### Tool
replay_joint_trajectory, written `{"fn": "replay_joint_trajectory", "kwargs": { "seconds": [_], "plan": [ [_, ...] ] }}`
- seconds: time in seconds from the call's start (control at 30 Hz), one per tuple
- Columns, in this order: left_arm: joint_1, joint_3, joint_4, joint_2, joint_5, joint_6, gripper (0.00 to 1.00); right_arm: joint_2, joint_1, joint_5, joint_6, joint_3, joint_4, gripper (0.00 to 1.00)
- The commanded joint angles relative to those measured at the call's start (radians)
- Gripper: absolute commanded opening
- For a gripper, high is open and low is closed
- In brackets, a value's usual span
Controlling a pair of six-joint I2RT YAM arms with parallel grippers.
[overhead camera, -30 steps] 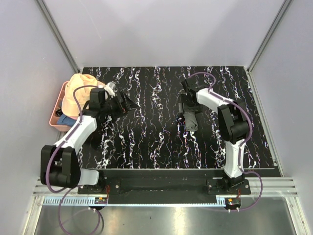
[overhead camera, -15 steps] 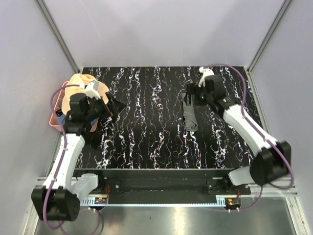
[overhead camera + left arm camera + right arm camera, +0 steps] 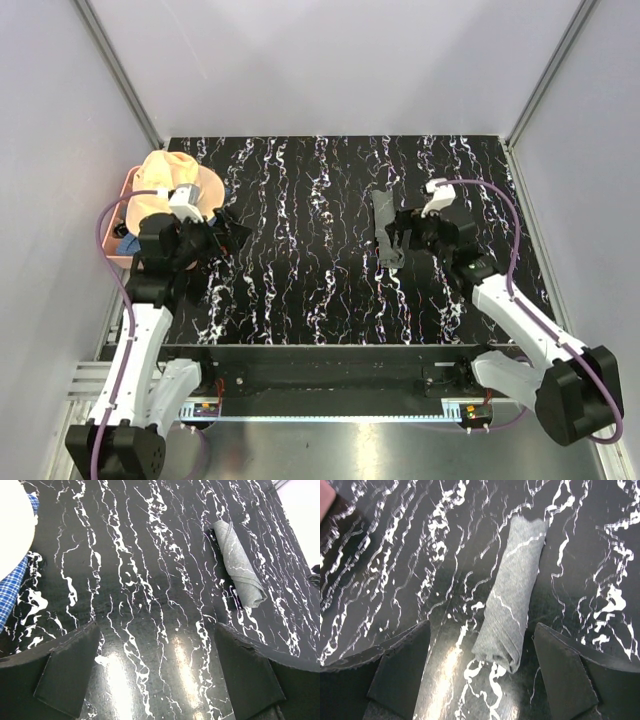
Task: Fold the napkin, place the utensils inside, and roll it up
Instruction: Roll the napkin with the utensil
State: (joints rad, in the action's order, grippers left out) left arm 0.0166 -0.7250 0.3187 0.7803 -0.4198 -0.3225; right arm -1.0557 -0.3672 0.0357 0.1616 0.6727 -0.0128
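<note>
The grey napkin (image 3: 387, 232) lies rolled into a slim tube on the black marbled table (image 3: 300, 280), right of centre. In the right wrist view the napkin (image 3: 512, 605) runs away from the camera, its near end lying between my fingers. My right gripper (image 3: 400, 232) (image 3: 481, 627) is open and hovers over that end without touching it. My left gripper (image 3: 228, 232) (image 3: 156, 630) is open and holds nothing over bare table at the left; the napkin (image 3: 239, 565) lies far off to its upper right. The utensils show in no view.
A pink tray (image 3: 113, 232) at the table's left edge holds a peach hat (image 3: 170, 185) and a blue checked cloth (image 3: 130, 243) (image 3: 12, 590). Grey walls enclose the table on three sides.
Both arms have risen higher above the table. The right gripper rose farther, staying over the napkin; the left gripper shifted slightly left. The napkin roll stayed put.
</note>
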Motion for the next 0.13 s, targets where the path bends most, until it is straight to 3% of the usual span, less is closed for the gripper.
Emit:
{"fn": "replay_joint_trajectory", "kwargs": {
  "seconds": [0.0, 0.1],
  "plan": [
    [-0.003, 0.006, -0.049, -0.032, 0.030, 0.022, 0.99, 0.016, 0.002, 0.000, 0.006, -0.001, -0.108, 0.92],
    [-0.003, 0.004, -0.049, -0.038, 0.041, 0.016, 0.99, 0.011, 0.002, 0.003, 0.006, -0.001, -0.113, 0.93]
  ]
}}
